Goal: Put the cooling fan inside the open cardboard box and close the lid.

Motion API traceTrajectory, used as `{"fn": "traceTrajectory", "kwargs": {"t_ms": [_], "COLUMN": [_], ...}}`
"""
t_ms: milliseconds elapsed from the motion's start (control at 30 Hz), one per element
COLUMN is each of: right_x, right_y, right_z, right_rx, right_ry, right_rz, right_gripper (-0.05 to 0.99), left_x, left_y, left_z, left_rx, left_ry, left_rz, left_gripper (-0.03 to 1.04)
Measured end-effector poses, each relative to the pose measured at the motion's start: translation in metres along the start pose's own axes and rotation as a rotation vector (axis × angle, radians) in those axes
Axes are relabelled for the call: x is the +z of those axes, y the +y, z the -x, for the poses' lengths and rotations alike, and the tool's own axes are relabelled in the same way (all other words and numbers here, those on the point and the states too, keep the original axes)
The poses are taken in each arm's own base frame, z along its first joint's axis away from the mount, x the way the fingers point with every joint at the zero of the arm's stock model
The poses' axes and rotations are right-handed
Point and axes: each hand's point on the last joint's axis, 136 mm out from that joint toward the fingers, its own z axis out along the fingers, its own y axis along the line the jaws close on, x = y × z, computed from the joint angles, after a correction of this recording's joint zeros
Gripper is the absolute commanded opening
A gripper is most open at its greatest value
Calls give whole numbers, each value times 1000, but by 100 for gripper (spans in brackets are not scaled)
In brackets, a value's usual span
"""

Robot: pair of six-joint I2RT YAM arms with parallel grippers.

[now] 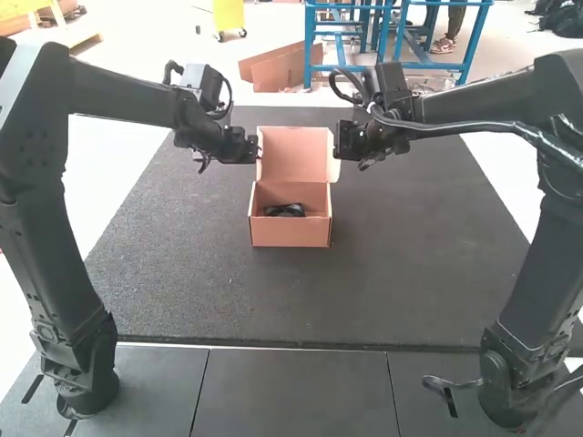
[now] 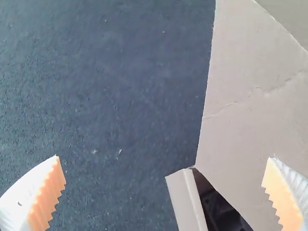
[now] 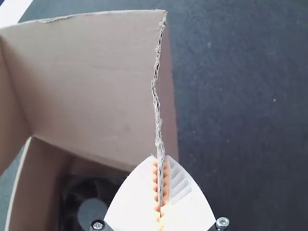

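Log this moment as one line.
fan in box | lid upright | right gripper shut on lid edge | left gripper open, straddling lid

I find no word, number, label or sign that I can read here. Every face of the cardboard box (image 1: 290,232) that I can see is plain.
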Motion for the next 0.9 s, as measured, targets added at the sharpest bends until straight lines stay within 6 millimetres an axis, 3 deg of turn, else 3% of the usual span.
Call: {"fn": "traceTrajectory", "kwargs": {"t_ms": [300, 667, 900], "right_x": [-4, -3, -1], "right_y": [15, 17, 24], "right_z": [-18, -26, -41], "right_rx": [-22, -23, -35], "right_ry": [25, 42, 74], "right_rz": [25, 42, 59], "right_gripper": [-2, -2, -2], "left_x": [-9, -9, -9], "left_y": [-1, -7, -6], "left_z": [7, 1, -8], "left_rx": [1, 12, 11], "left_ry": [-26, -14, 5], "left_rz": [-3, -7, -3], "left_gripper": [97, 97, 97]}}
